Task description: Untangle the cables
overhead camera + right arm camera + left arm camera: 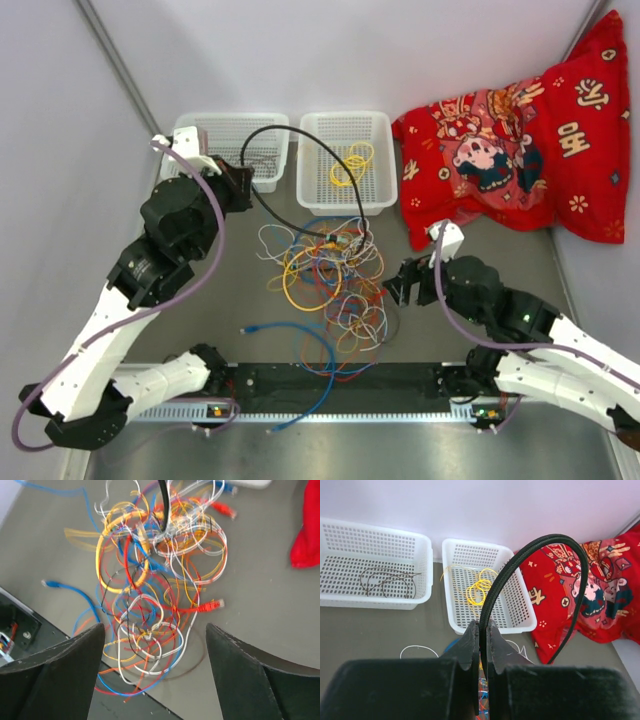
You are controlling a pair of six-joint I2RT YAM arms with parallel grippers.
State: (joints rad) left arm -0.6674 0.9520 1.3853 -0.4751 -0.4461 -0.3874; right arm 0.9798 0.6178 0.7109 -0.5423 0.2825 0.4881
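Pinching a black cable (pixel 530 547), L claw (pixel 482 630) sits clamped on it; R claw (pixel 155 631) hangs w/ jaws apart over tangled cables (pixel 152 582).

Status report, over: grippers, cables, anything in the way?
Left gripper shut on black cable, arched high. Right gripper open above the tangle, holding nothing. Black cable's far end runs into the tangle; loops cross it.

This looks like a robotics lab cell. A left arm (pixel 100 330) and a right arm (pixel 540 360) are bolted to a black rail (pixel 340 380) along the bottom. Plain white panels (pixel 330 50) box in a grey table (pixel 420 340). White baskets (pixel 235 120) sit at top centre, with loose cables (pixel 320 285) mid-table.
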